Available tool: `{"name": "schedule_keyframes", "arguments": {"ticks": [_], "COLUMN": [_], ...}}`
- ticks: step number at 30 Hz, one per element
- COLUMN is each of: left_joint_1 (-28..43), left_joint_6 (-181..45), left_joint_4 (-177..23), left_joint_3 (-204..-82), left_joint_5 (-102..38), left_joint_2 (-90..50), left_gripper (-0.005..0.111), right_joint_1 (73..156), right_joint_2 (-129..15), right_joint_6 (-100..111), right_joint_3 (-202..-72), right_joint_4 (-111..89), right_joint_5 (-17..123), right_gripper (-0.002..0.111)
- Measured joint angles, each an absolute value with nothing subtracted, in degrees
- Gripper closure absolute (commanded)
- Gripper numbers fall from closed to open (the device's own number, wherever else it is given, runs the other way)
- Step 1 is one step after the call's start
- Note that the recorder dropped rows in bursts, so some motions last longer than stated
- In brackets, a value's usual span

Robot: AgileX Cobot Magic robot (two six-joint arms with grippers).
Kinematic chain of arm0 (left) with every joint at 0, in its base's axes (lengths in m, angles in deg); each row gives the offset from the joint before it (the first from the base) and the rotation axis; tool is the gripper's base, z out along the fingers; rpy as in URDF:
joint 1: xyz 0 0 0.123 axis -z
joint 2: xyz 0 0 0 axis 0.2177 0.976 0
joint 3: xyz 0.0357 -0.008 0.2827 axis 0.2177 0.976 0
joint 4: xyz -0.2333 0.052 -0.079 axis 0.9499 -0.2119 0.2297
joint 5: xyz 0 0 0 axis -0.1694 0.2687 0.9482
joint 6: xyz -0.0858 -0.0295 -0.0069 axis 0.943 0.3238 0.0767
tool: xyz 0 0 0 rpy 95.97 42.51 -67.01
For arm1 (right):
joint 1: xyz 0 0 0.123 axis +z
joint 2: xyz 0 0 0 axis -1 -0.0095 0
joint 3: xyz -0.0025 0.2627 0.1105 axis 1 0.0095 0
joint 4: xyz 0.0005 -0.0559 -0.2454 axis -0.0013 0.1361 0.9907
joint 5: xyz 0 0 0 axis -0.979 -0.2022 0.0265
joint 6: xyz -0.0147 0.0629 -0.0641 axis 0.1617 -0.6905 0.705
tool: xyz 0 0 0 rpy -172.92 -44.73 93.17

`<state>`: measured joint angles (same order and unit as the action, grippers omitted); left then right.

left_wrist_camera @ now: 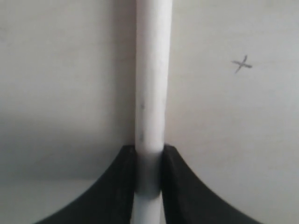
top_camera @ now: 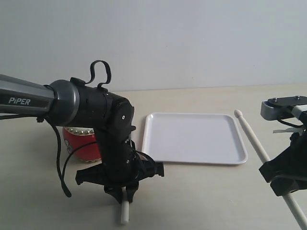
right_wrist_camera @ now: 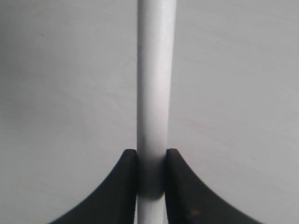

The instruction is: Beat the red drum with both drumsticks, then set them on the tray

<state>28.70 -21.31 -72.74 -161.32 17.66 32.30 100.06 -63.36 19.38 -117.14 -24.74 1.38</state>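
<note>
The red drum [top_camera: 80, 145] stands on the table at the left, mostly hidden behind my left arm. My left gripper [top_camera: 122, 191] [left_wrist_camera: 149, 156] points down at the table in front of the drum. It is shut on a cream-white drumstick [left_wrist_camera: 152, 84], whose end pokes out below it [top_camera: 124, 213]. To the right lies the white tray [top_camera: 194, 139], nothing in it. My right gripper [top_camera: 287, 181] [right_wrist_camera: 151, 156] is shut on the other drumstick [top_camera: 253, 142] [right_wrist_camera: 154, 79], which is held up above the table to the right of the tray, its tip at the far end.
The beige tabletop ends at a plain pale wall behind. A small pencilled cross [left_wrist_camera: 242, 64] marks the table near the left stick. The left arm's black cable [top_camera: 61, 163] loops down beside the drum.
</note>
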Motion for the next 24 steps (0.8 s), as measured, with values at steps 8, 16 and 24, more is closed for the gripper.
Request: {"name": "schedule_keyframes", "arguments": {"ticks": [8, 16, 24], "left_joint_1": [28.70, 28.80, 24.05], "left_joint_6": [-29.50, -38.32, -46.01], "left_joint_4": [-72.74, -74.48, -75.83], "left_joint_3": [-161.32, -157.45, -147.19], "left_joint_5": [19.44, 21.14, 23.81], "left_joint_2": [27.71, 11.78, -3.93], "left_gripper": [0.107, 0.107, 0.107], "right_joint_1": [100.06, 100.06, 100.06], "right_joint_2": [-63.36, -64.74, -72.83], "right_joint_6": [19.38, 21.87, 23.33], "right_joint_3": [-117.14, -118.72, -129.09], "right_joint_4": [-24.78, -27.75, -30.20], "right_joint_5": [0.87, -3.60, -13.28], "right_gripper": [0.108, 0.108, 0.108]}}
